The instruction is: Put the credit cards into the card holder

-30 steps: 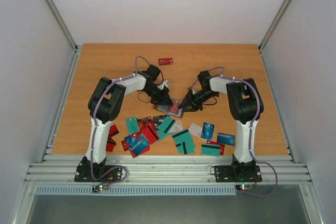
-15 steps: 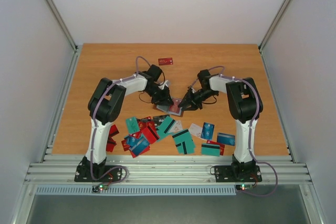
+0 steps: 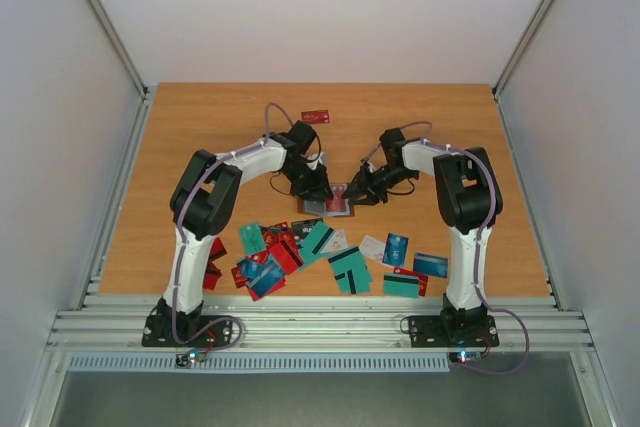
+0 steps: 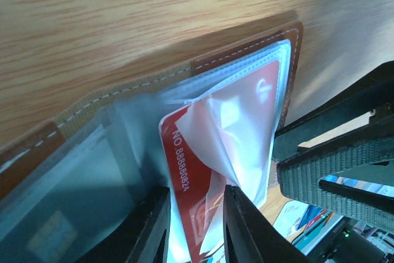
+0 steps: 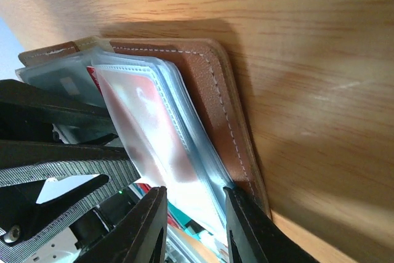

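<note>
**A:** Both wrists have crept slightly toward the far side over the last second, and the card holder [image 5: 203, 84] has shifted with them. The left gripper [image 3: 320, 190] has eased off and its fingers now stand apart.

**B:** Anything in the gap?

**A:** A red card [image 4: 191, 170] with a number printed along one edge, partly inside a clear sleeve [image 4: 246, 121] of the holder. The card's face shows between the fingers, so it isn't pinched.

**B:** Right gripper?

**A:** The right gripper [image 3: 357, 194] is partly open at the card holder's right side. One finger is against the brown cover and the other is on the sleeve stack.

**B:** Where's the holder?

**A:** Lying open on the table [image 3: 450, 147], about mid-table. It sits between the two grippers, just beyond the loose credit cards [image 3: 350, 265].

**B:** And those?

**A:** They're scattered along the near edge between the arm bases, many overlapping. They're teal, red and blue, some with the black stripe up. One lone red card [image 3: 315, 116] lies well apart, toward the far edge.
</note>
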Controlling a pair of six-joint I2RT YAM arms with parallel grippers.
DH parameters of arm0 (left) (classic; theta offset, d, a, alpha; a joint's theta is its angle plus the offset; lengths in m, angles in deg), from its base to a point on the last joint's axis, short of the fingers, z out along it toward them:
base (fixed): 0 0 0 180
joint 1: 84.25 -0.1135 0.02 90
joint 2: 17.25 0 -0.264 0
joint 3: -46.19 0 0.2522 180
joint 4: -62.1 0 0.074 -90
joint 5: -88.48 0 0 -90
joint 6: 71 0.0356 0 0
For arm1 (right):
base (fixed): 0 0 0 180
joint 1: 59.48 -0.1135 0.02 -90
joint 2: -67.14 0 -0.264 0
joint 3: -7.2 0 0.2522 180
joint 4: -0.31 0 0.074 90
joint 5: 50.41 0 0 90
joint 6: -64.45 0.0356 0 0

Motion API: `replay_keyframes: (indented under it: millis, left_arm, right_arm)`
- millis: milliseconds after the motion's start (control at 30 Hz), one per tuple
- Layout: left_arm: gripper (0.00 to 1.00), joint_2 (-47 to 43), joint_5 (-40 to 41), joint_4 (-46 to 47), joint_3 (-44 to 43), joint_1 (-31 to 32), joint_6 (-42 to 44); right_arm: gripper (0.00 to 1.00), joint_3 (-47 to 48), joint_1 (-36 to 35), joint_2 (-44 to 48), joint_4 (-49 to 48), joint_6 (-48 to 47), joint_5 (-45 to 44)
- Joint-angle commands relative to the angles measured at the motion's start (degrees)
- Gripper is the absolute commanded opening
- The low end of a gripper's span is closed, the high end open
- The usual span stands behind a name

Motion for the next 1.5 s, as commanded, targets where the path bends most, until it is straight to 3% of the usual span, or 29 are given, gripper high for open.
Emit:
replay_keyframes:
  millis: [0,233,500,867,1067,1467]
  left_arm:
    - [0.27,-1.02,2.91,-4.63,-1.79,0.31,1.22]
    - [0.37,-2.87,4.0,-7.67,-2.29,-0.28,2.25]
    - [0.39,-3.04,5.27,-10.96,-5.52,-1.1,3.9]
    - [0.21,-1.06,2.31,-9.89,-6.28,-1.06,6.21]
    - [0.17,-1.04,-0.98,-7.82,-4.73,-0.39,7.43]
    - [0.06,0.02,1.03,-8.35,-4.46,0.55,9.08]
  right_arm:
    - [0.29,0.03,0.61,0.59,-1.64,-1.01,-3.87]
    - [0.31,0.34,1.23,2.16,-1.15,-0.72,-3.79]
    - [0.32,1.26,1.21,3.88,0.09,-0.86,-3.21]
    - [0.34,0.0,1.25,4.34,-5.62,0.95,2.53]
    - [0.37,-1.41,1.18,4.75,-8.89,1.39,6.16]
    - [0.38,-1.3,-0.23,2.17,-9.72,2.46,8.26]
